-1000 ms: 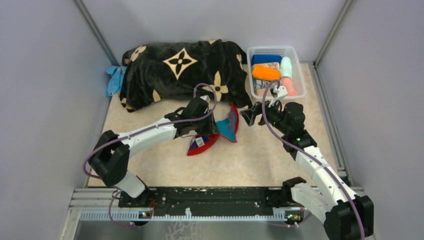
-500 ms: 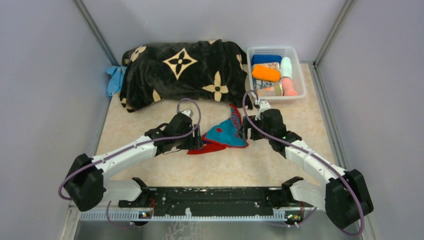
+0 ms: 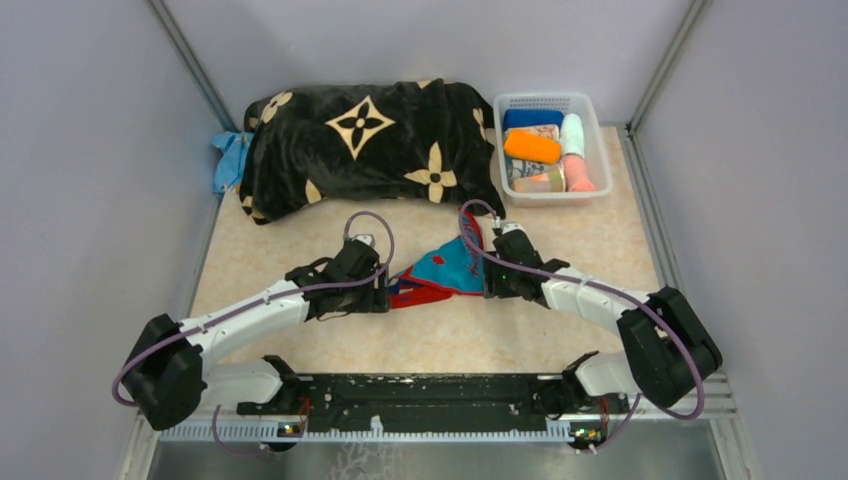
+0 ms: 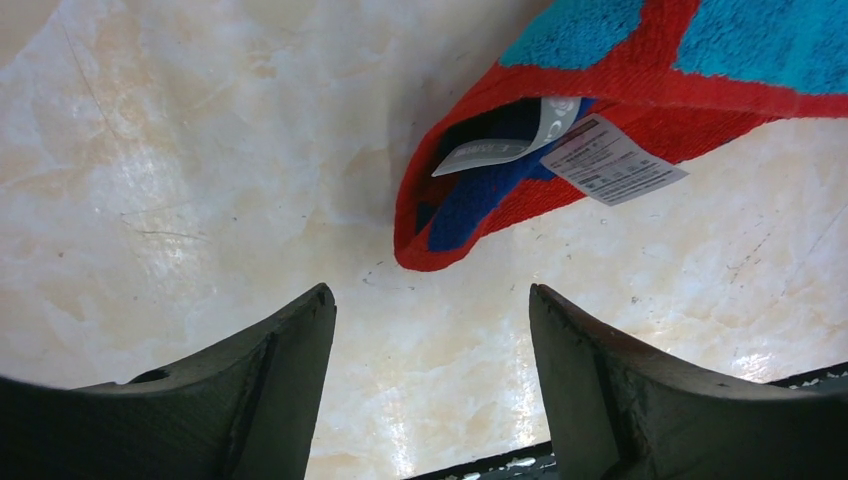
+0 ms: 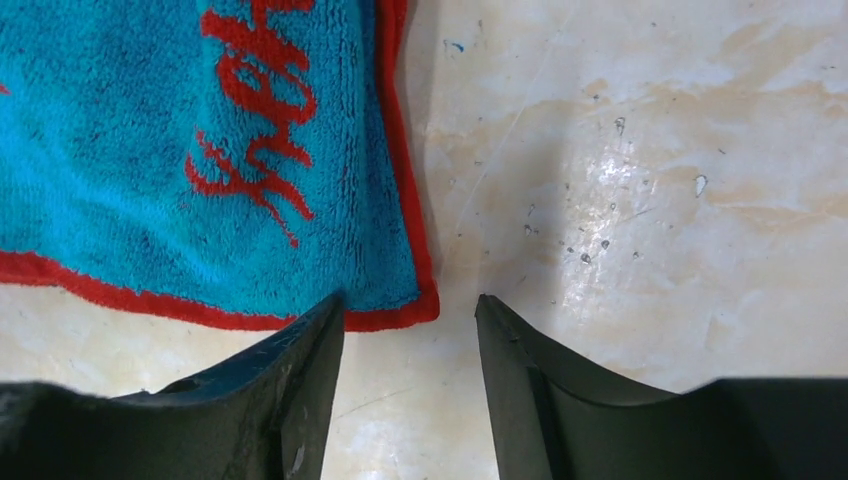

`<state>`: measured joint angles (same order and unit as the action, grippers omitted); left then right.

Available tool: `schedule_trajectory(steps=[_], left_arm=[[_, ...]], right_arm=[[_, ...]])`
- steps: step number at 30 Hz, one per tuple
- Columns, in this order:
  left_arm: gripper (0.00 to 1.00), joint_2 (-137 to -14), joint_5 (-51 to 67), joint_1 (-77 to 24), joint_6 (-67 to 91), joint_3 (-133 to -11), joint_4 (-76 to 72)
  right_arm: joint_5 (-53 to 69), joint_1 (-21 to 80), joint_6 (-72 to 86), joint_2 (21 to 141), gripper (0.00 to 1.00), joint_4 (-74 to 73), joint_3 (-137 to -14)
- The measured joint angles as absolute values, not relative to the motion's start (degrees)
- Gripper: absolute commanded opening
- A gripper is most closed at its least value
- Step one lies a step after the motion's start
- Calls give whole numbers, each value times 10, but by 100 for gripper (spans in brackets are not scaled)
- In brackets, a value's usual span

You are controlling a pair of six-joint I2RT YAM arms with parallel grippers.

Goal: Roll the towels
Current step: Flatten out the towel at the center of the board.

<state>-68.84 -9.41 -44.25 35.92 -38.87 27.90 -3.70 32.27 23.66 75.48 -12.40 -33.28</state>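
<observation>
A red-and-turquoise patterned towel [image 3: 445, 272] lies crumpled on the table between both arms. My left gripper [image 3: 385, 290] sits low at its left end. In the left wrist view the towel's folded red corner [image 4: 470, 220] with white labels [image 4: 610, 160] lies just beyond that open gripper [image 4: 430, 300], untouched. My right gripper [image 3: 487, 280] is at the towel's right edge. Its jaws [image 5: 410, 305] stand open, with the towel's red-bordered corner [image 5: 400, 300] between the fingertips. A light blue cloth [image 3: 229, 160] peeks out left of the blanket.
A big black blanket with cream flowers [image 3: 360, 150] lies heaped at the back. A clear white basket [image 3: 590, 105] at the back right holds rolled cloths, among them orange [image 3: 531, 146] and pink [image 3: 577, 175]. Grey walls close in both sides.
My left gripper let go of the towel, opened and sank toward the table. My right arm swung down to the towel's right corner, its jaws narrowing. The towel dropped flatter.
</observation>
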Motion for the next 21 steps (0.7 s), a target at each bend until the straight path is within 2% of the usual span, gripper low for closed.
schedule_trajectory(steps=[4, 6, 8, 12, 17, 21], left_arm=[[77, -690, -94, -442, 359, -378, 278], [77, -695, -94, -442, 359, -377, 275], [77, -702, -94, -442, 360, -377, 271], [77, -720, -90, -442, 360, -373, 262], [77, -728, -90, -442, 360, -370, 258], [77, -730, -90, -442, 360, -364, 246]], right_arm=[[-58, 329, 248, 762, 46, -118, -335], [-65, 331, 252, 767, 40, -118, -338], [-73, 335, 253, 773, 30, -116, -341], [-74, 340, 257, 785, 2, -112, -348], [-75, 341, 262, 776, 0, -146, -361], [-95, 342, 255, 717, 0, -185, -405]])
